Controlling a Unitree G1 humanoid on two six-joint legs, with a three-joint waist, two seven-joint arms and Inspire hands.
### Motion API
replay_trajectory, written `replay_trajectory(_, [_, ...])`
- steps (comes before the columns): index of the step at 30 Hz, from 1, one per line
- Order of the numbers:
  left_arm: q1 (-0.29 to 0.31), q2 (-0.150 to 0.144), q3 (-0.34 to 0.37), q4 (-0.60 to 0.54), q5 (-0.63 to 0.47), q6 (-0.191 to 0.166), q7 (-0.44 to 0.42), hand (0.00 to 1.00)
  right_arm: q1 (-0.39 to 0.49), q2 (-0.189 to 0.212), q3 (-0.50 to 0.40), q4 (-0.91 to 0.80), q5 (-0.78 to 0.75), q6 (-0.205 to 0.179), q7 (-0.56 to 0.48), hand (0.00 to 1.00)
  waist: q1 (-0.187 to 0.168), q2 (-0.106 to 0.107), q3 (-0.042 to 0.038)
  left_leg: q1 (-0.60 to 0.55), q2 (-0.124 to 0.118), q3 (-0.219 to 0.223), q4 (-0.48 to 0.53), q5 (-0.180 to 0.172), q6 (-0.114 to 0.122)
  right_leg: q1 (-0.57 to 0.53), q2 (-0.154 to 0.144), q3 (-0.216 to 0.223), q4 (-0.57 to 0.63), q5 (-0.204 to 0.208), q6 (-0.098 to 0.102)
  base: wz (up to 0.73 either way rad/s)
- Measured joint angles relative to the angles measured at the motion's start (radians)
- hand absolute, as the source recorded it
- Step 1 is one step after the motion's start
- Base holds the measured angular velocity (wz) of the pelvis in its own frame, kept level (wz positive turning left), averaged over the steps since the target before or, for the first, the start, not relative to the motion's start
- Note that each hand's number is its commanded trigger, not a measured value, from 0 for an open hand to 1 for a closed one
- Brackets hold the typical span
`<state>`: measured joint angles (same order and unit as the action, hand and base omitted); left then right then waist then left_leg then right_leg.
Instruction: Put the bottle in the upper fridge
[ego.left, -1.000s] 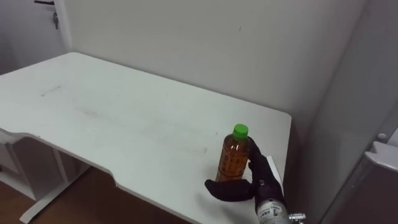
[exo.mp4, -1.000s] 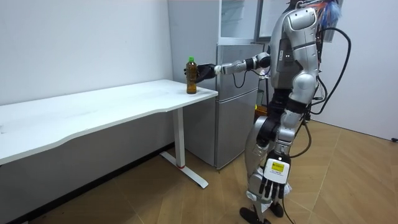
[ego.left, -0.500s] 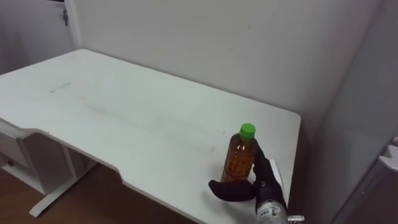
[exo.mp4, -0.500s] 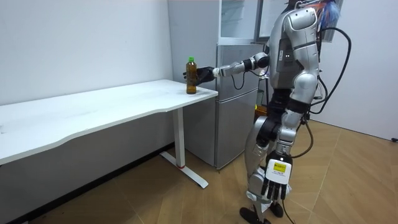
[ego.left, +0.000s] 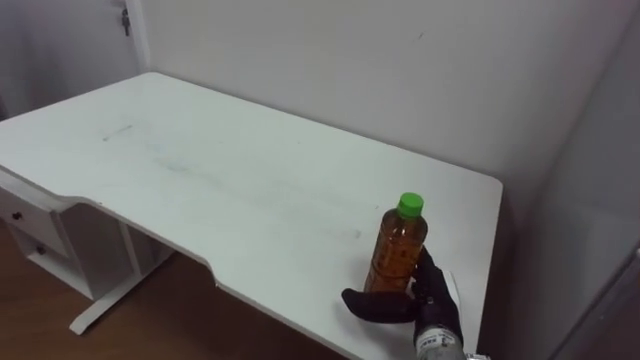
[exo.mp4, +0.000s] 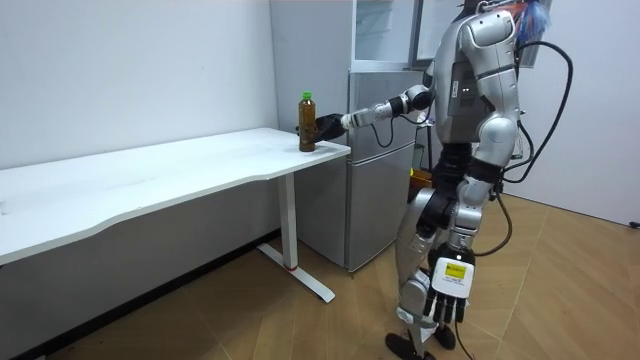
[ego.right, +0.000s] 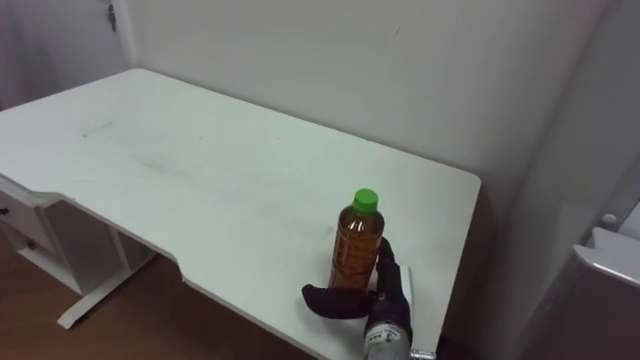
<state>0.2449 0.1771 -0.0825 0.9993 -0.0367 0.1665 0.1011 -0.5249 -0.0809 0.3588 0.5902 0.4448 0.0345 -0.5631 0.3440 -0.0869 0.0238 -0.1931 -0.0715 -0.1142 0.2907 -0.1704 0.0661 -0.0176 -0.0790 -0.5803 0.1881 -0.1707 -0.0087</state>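
An amber bottle (ego.left: 400, 250) with a green cap stands upright near the right end of the white table (ego.left: 200, 190). My right hand (ego.left: 432, 297) reaches in from the lower right and is open around it. The fingers rise along the bottle's right side, and the thumb lies stretched out low in front of its base. In the room view the bottle (exo.mp4: 307, 122) stands at the table's corner with my right hand (exo.mp4: 328, 123) against it. I stand beside the fridge (exo.mp4: 385, 150), and my left hand (exo.mp4: 446, 303) hangs open by my leg.
The grey fridge (ego.right: 612, 262) stands just right of the table, close to the bottle's corner. Its upper compartment (exo.mp4: 385, 30) shows white shelves. A wall runs behind the table. The table's front edge (ego.left: 150, 230) curves inward over a wooden floor.
My head camera has shifted, so the table sits further right and slightly higher in the picture. The bottle has stayed in place and my right hand has stayed against it.
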Motion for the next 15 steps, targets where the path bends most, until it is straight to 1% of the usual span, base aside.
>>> replay_trajectory(2, [0.001,0.0,-0.004,0.001,-0.016,0.001,0.005,0.0,-0.007,-0.001,-0.001,0.0,0.003,0.0,-0.01,0.0,-0.005,0.005,0.0004,-0.009,-0.002,-0.002,0.003,0.003,0.001,-0.007,-0.002,0.0,0.002,0.0,0.0,0.08])
replay_trajectory(3, [0.003,0.0,-0.013,0.002,-0.026,0.002,0.006,0.0,-0.007,-0.002,-0.001,0.0,0.007,-0.003,-0.014,0.0,-0.006,0.01,-0.0015,-0.011,-0.004,-0.002,0.002,0.005,0.004,-0.012,-0.005,0.0,0.007,0.0,0.0,0.0])
replay_trajectory(4, [0.003,-0.001,-0.021,0.002,-0.033,0.003,0.005,0.0,-0.01,-0.004,-0.001,0.0,0.011,-0.004,-0.017,0.0,-0.006,0.017,-0.0022,-0.013,-0.005,-0.002,0.002,0.007,0.006,-0.02,-0.01,0.001,0.018,0.0,0.0,0.0])
replay_trajectory(5, [0.003,-0.001,-0.021,0.002,-0.038,0.003,0.005,0.0,-0.013,-0.004,-0.001,0.0,0.014,-0.005,-0.018,0.0,-0.008,0.018,-0.0017,-0.015,-0.006,-0.002,0.002,0.009,0.006,-0.022,-0.011,0.001,0.019,0.0,0.0,0.0])
replay_trajectory(7, [0.002,0.0,-0.021,0.002,-0.044,0.002,0.008,0.0,-0.017,-0.007,-0.002,0.0,0.022,-0.013,-0.023,0.0,-0.009,0.019,-0.0021,-0.024,-0.009,-0.001,0.002,0.015,0.009,-0.035,-0.015,0.002,0.024,0.0,0.0,0.0])
replay_trajectory(12, [0.003,0.0,-0.021,0.002,-0.05,0.002,0.023,0.0,-0.018,-0.008,-0.022,0.0,0.03,-0.012,-0.022,0.0,-0.008,0.021,-0.0009,-0.027,-0.013,-0.002,0.002,0.019,0.012,-0.042,-0.022,0.001,0.035,0.0,0.001,0.0])
replay_trajectory(15, [0.003,0.0,-0.022,0.0,-0.05,0.002,0.026,0.0,-0.022,-0.008,-0.029,0.0,0.03,-0.013,-0.023,0.0,-0.008,0.022,-0.0018,-0.04,-0.013,-0.002,0.01,0.018,0.012,-0.053,-0.022,0.002,0.04,0.001,0.002,0.0])
